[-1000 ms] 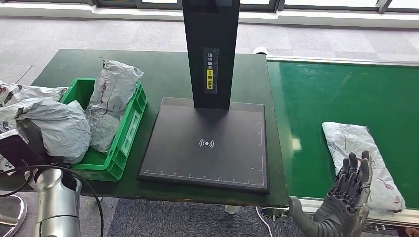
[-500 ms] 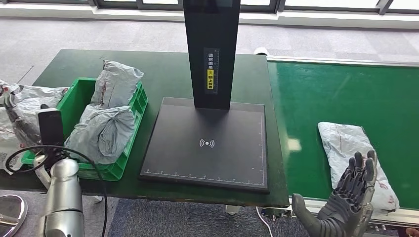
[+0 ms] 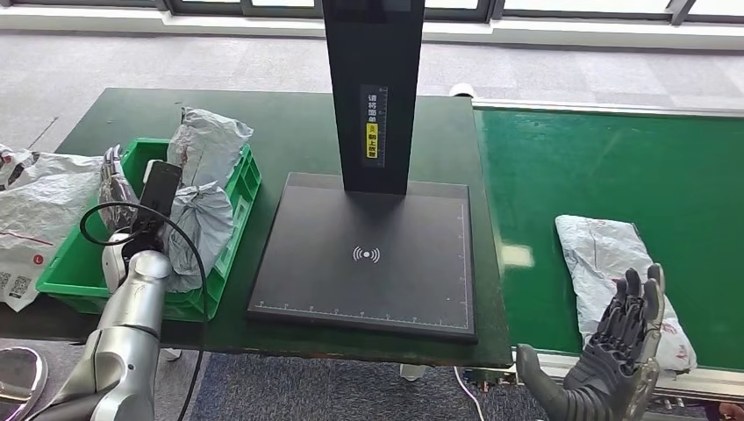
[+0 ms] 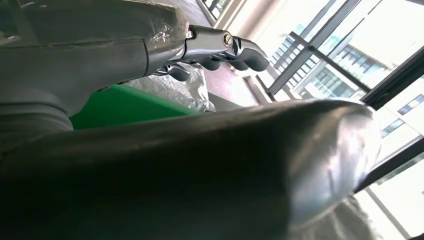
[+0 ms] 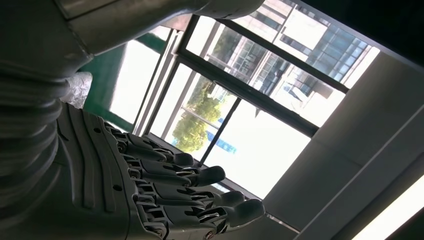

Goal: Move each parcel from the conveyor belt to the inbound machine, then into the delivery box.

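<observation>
A grey parcel (image 3: 614, 276) lies on the green conveyor belt (image 3: 605, 149) near its front edge. My right hand (image 3: 618, 351) stands open just in front of that parcel, palm toward it and fingers spread; its fingers (image 5: 190, 192) hold nothing. The inbound machine's black plate (image 3: 368, 254) is bare under its dark column (image 3: 373, 88). The green delivery box (image 3: 230, 237) holds two grey parcels (image 3: 206, 140) (image 3: 197, 232). My left hand (image 3: 112, 186) hovers over the box's left part, and its fingers (image 4: 215, 47) are stretched out and empty above a parcel (image 4: 180, 90).
More grey and white parcels (image 3: 39, 215) are piled at the table's left edge beside the box. A black cable (image 3: 189, 263) loops off my left forearm. The dark green table (image 3: 289, 132) runs behind the machine, and carpeted floor lies in front of it.
My left hand let go of a grey parcel, which now lies in the green box, and the arm swung right over the box. The belt parcel has drifted slightly left.
</observation>
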